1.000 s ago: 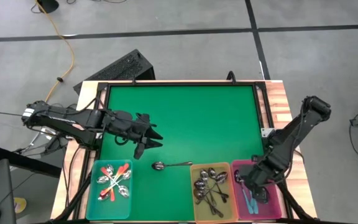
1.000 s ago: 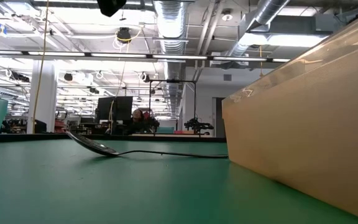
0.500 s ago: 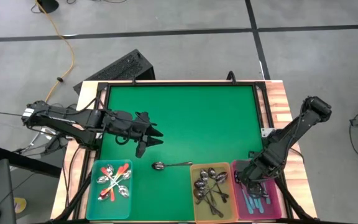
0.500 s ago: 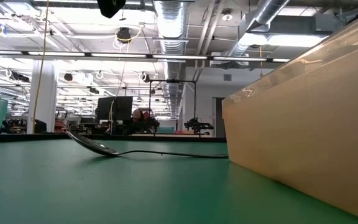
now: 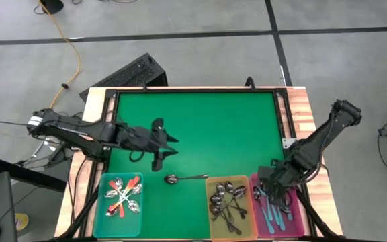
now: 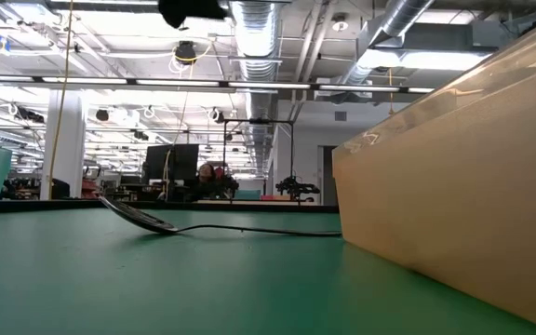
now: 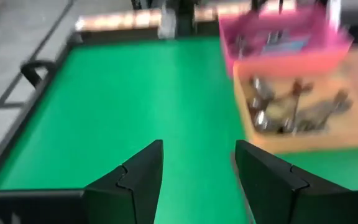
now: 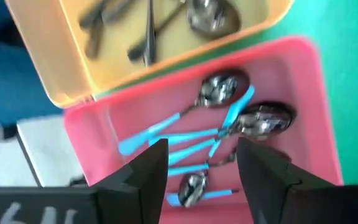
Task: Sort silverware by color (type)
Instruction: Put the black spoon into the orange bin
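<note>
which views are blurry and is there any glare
Left wrist view: smeared, pink bin and yellow bin soft. Right wrist view: mildly blurred, spoon bowls glinting. Low view: bright ceiling lights, yellow bin wall looming out of focus. High view: sharp, evenly lit.

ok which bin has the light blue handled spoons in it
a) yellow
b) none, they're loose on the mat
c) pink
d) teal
c, the light blue handled spoons lie inside the pink bin, seen just past the right tool, whose fingers stand open and empty above it.

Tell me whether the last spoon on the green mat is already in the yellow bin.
No: the dark-handled spoon lies on the mat, left of the yellow bin.
</note>
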{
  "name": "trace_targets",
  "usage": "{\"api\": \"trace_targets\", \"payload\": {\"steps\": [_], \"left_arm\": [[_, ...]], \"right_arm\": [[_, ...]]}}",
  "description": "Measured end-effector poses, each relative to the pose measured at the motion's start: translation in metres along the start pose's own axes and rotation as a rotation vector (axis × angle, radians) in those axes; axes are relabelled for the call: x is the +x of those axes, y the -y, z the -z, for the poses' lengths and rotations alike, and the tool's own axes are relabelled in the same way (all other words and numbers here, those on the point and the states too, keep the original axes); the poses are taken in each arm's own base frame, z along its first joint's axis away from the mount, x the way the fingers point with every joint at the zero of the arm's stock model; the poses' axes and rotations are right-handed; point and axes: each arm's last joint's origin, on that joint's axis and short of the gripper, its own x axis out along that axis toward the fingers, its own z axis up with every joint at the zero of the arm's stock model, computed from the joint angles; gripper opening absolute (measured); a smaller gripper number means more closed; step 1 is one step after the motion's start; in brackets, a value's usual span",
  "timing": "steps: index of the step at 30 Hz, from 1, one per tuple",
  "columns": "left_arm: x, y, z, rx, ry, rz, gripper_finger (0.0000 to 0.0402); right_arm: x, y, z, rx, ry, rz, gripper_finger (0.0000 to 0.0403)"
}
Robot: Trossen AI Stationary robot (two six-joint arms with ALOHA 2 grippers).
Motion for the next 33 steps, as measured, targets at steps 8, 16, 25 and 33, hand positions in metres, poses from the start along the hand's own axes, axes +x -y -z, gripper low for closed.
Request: {"api": "trace_targets", "payload": {"steps": [8, 16, 25, 33], "left_arm": [[0.071, 0.025, 0.034, 0.018, -0.265, 0.02, 0.0186], [0.119, 0.052, 0.067, 0.039, -0.393, 0.044, 0.0186], [0.137, 0.082, 0.094, 0.173, -0.433, -0.031, 0.0186], [0.152, 0.094, 0.117, 0.195, -0.516, 0.005, 0.0185]], "right_arm": [[-0.021, 0.008, 0.003, 0.06, 0.147, -0.023, 0.0189], [-0.02, 0.008, 0.002, 0.062, 0.165, -0.003, 0.0189], [-0.02, 0.008, 0.001, 0.059, 0.191, 0.011, 0.0189], [-0.02, 0.008, 0.0, 0.06, 0.212, 0.022, 0.0189]]}}
